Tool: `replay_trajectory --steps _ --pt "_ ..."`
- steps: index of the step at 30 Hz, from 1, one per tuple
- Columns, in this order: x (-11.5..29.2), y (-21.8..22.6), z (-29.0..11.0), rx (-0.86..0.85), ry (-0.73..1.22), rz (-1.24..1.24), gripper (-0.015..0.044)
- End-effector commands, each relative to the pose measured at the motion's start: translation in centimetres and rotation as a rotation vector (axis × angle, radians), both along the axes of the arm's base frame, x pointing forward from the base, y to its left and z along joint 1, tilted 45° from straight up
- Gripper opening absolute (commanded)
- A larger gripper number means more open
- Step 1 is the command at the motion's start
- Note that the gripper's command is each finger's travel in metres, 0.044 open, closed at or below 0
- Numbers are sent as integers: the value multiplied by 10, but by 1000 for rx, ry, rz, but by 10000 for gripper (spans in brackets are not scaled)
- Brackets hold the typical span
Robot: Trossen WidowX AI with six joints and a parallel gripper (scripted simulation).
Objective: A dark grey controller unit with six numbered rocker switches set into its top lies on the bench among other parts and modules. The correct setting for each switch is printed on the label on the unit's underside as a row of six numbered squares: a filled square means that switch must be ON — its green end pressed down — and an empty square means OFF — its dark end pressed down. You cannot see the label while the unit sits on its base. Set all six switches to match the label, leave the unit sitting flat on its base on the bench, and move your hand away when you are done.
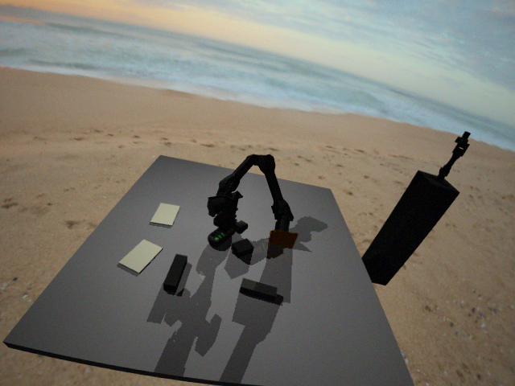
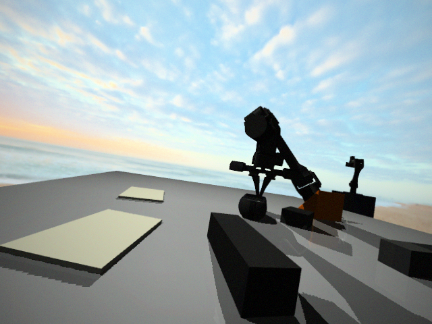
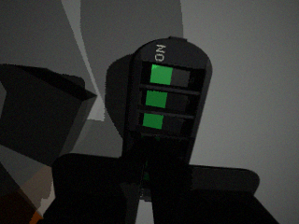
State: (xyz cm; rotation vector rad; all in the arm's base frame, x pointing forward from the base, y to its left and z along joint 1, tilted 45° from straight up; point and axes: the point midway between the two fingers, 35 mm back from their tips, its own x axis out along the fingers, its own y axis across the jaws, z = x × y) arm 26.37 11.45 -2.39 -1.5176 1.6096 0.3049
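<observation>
We read the gripper [image 2: 258, 194] as closed with nothing between the fingers, tips pinched together into one point and used as a poker. That point sits directly on top of the controller unit [image 1: 220, 238], touching or all but touching it; in the exterior view the tips meet the unit's upper surface, in the wrist view they cover its near switches.

The unit lies flat on its base on the bench [image 1: 353, 332], just in front of the arm's wrist, left of a small dark block [image 1: 242, 247] and the orange block [image 1: 282, 239]. Its long axis runs away from the wrist camera: the end printed ON is far, and three rockers [image 3: 159, 97] there show green on their left halves, dark on the right. The remaining rockers are hidden under the fingers, so we cannot tell their state.

So the coming move turns on a straight-down relation: the target is below the tip, not off to a side, and any step to another switch goes along the unit's long axis; green or dark end is a small sideways offset across it.

Arm pose: elbow high, forearm dropping steeply, wrist vertical, fingers pointing down.

We judge this a switch press near the unit's closer end.
</observation>
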Motion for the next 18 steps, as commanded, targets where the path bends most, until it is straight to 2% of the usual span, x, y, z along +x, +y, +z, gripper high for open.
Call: replay_trajectory --steps 1,5,10,15,18 --pt "0 -1 0 -6 2 7 0" --pt "0 2 2 -1 1 0 0" --pt "-6 30 32 -5 3 7 0" --pt "-5 31 31 -5 3 6 0" --pt "9 41 25 -2 1 5 0"
